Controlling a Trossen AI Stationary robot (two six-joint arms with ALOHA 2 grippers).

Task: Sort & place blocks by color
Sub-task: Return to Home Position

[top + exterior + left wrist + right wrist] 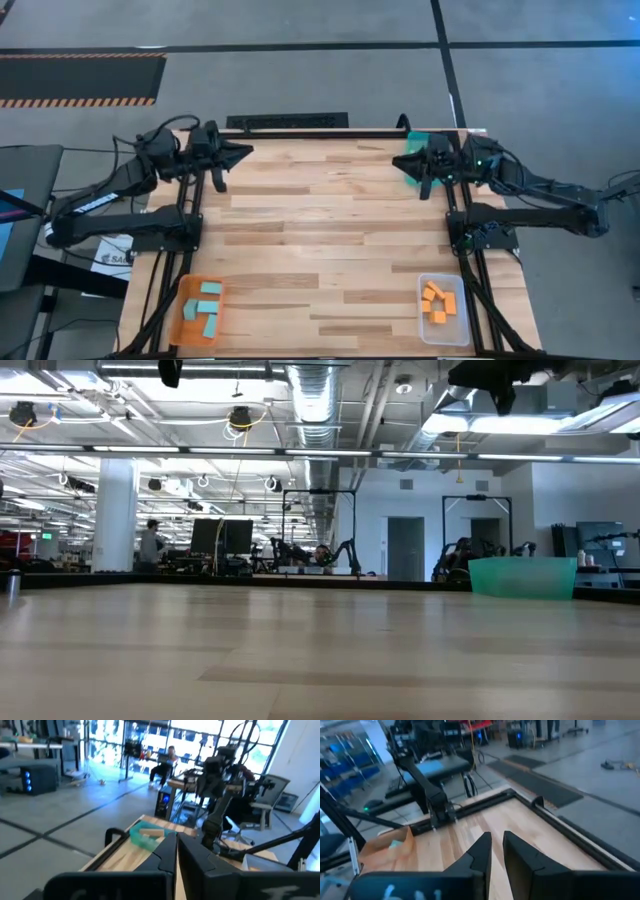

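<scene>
Several light teal blocks (pixel 205 305) lie in the orange tray (pixel 186 322) at the table's near left corner. Several orange blocks (pixel 438 303) lie in the clear tray (pixel 424 325) at the near right corner. A tan block sits in the teal tray (pixel 142 839). My left gripper (pixel 216 176) hangs shut above the far left of the table. My right gripper (pixel 427 180) hangs above the far right, beside the teal tray (pixel 415 141), its fingers (pixel 482 847) a narrow gap apart. Neither touches anything.
The teal tray (pixel 522 577) stands at the far right corner, partly under my right arm. A dark rail (pixel 288 121) runs along the far edge. Bare wood spreads across the table's middle (pixel 320 230). A person sits at a desk beyond the table (pixel 167 762).
</scene>
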